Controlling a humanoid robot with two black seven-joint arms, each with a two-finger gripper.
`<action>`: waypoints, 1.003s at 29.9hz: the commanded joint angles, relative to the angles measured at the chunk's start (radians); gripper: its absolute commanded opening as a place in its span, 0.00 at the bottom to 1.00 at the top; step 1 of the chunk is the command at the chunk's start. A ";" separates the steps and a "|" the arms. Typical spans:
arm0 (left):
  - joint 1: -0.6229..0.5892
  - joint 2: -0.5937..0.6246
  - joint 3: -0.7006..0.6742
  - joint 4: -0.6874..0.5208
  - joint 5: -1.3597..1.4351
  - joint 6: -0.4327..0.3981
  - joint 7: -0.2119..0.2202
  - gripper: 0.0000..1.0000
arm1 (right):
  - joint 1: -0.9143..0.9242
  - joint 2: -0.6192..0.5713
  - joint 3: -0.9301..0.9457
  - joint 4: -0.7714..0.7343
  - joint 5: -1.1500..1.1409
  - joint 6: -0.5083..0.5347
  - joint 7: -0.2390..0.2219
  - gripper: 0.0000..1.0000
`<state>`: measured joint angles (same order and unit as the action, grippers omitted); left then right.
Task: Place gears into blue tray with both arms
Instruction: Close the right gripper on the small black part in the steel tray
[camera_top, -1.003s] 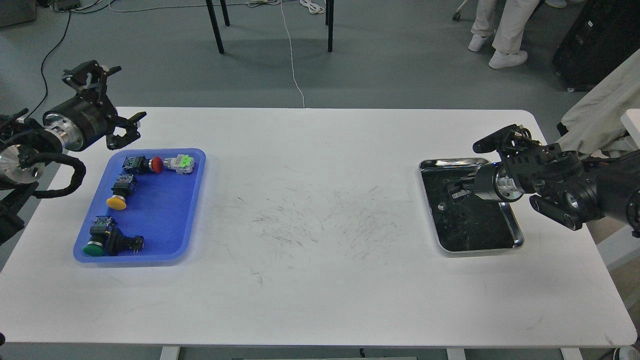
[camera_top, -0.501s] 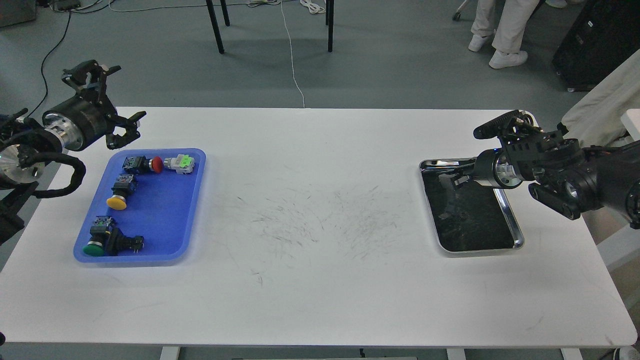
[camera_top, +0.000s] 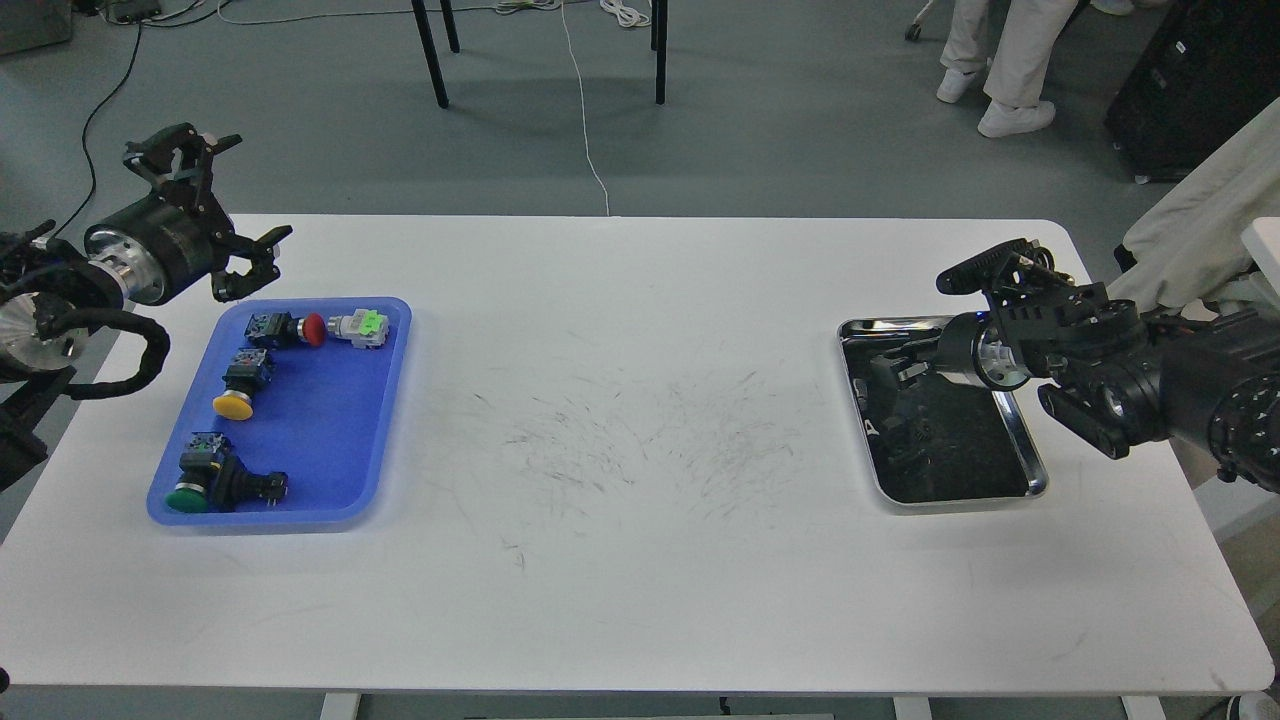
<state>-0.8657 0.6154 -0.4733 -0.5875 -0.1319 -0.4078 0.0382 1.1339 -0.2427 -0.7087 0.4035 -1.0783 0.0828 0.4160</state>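
Note:
The blue tray (camera_top: 320, 420) lies at the table's left and holds push-button switches. I cannot make out any gears, neither on the blue tray nor in the dark steel tray (camera_top: 960, 497) at the right. My left gripper (camera_top: 255, 190) hovers just beyond the blue tray's far left corner. Its claws are spread wide and hold nothing. My right gripper (camera_top: 915, 325) is over the far part of the steel tray. Both fingers reach down into it, dark against the tray's inside. They stand apart, and I see nothing between them.
On the blue tray are a red-capped switch (camera_top: 312, 328), a yellow-capped switch (camera_top: 233, 404) and a green-capped switch (camera_top: 186, 497). The white table (camera_top: 640, 560) is scuffed in the middle. Chair legs, cables and a person's legs are on the floor beyond the far edge.
My right gripper has lifted slightly and shifted left over the steel tray. My left gripper has barely moved and stays spread.

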 joint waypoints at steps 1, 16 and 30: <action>0.001 0.000 0.001 0.000 0.000 0.000 0.000 0.99 | -0.008 0.000 -0.002 0.003 0.000 0.002 0.003 0.49; 0.001 0.000 0.001 0.000 0.000 0.001 0.000 0.99 | -0.014 -0.001 -0.018 0.002 -0.008 0.005 0.040 0.19; 0.001 0.000 0.001 0.000 0.000 0.001 0.000 0.99 | 0.001 0.000 -0.018 0.002 -0.011 0.005 0.059 0.01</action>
<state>-0.8651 0.6147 -0.4730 -0.5875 -0.1318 -0.4072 0.0384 1.1283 -0.2422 -0.7276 0.4048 -1.0892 0.0878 0.4686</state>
